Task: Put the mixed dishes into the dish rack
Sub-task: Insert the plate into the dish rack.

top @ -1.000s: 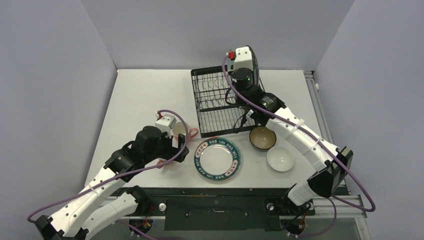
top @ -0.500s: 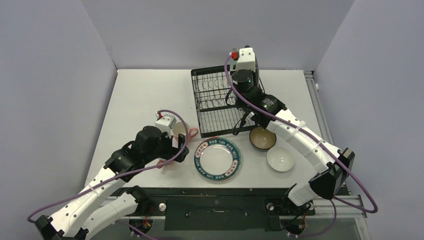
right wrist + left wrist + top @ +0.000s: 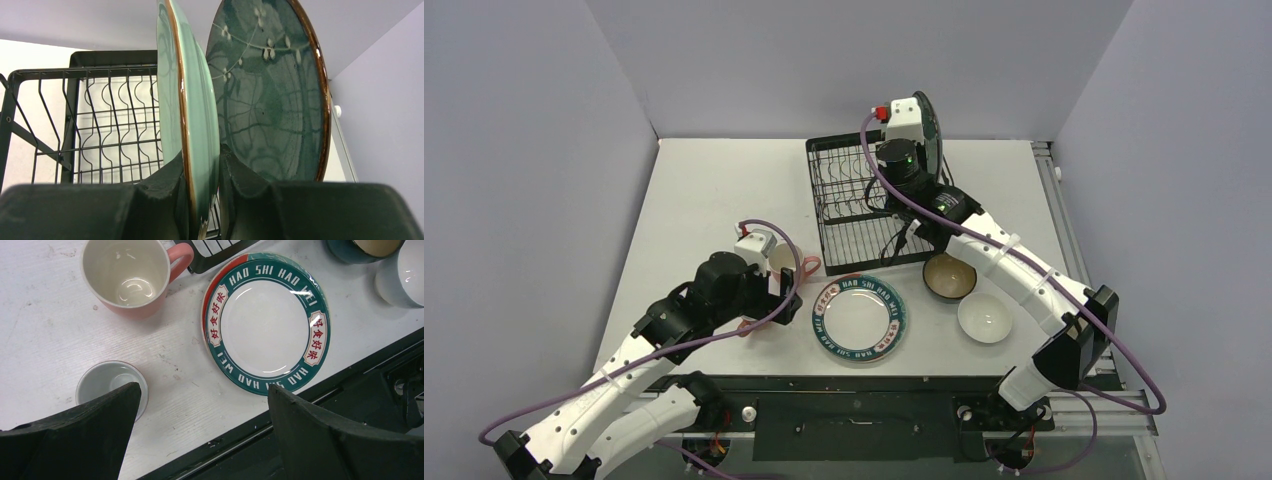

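Over the far right end of the dish rack (image 3: pixel 854 200), clamps with the right gripper (image 3: pixel 200 172) the lower rim of a light green plate (image 3: pixel 192 100). Holds it on edge, upright, above the wire slots. Shows just beside it, on the outer side of one jaw, a dark teal plate (image 3: pixel 270 100) with white blossoms, likewise on edge. Cannot tell whether that one sits in the rack or rides along with the grip.

Down at the near left of the table (image 3: pixel 724 190), spreads the left gripper (image 3: pixel 202 390) wide apart, with nothing between the jaws. Hovers above a pink mug (image 3: pixel 110 385), partly hidden behind one jaw. Finds beyond that another pink mug (image 3: pixel 127 275), upright, handle toward the rack's near corner. Finds to the right a teal-rimmed plate (image 3: pixel 265 322) with a white centre and lettering, lying flat on a red-orange plate (image 3: pixel 209 290), of which only a sliver of edge peeks out. Leaves further right a brown bowl (image 3: pixel 949 275) just beside the rack's near right corner, and a small white bowl (image 3: pixel 985 317) nearer the front edge, the two close together.
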`<state>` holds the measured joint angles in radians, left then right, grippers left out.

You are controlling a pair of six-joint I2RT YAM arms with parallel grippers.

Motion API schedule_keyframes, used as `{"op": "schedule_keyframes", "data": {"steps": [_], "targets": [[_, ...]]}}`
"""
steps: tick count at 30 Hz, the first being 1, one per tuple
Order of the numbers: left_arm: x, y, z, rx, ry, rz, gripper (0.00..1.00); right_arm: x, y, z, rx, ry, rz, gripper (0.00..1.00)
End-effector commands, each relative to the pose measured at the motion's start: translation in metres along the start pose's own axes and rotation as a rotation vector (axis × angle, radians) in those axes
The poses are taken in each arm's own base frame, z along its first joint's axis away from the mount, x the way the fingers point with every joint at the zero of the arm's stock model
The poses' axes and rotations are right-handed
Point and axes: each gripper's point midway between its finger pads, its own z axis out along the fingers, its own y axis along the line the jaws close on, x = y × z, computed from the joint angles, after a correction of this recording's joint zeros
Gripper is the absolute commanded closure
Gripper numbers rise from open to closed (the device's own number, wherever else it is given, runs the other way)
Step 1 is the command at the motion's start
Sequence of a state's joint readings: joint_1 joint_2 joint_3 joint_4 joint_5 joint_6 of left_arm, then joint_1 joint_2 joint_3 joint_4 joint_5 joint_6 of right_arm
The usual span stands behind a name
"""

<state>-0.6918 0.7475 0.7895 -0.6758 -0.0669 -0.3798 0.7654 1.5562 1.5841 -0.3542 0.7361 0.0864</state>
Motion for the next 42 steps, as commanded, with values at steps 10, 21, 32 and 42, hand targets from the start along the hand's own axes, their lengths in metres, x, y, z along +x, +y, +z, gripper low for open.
{"op": "schedule_keyframes", "data": {"steps": [10, 21, 32, 42], "targets": [[-0.011, -0.003, 0.000, 0.020, -0.046, 0.011, 0.04, -0.027, -0.007, 0.001, 0.032, -0.048, 0.039, 1.00], [-0.011, -0.003, 0.001, 0.021, -0.043, 0.011, 0.04, -0.029, -0.005, -0.004, 0.030, -0.047, 0.041, 0.67], [-0.010, -0.003, 0.002, 0.017, -0.039, 0.009, 0.04, -0.052, -0.010, -0.026, 0.019, -0.094, 0.084, 0.55], [-0.010, -0.002, 0.001, 0.017, -0.040, -0.003, 0.04, -0.069, -0.016, -0.055, -0.037, -0.128, 0.129, 0.52]]}}
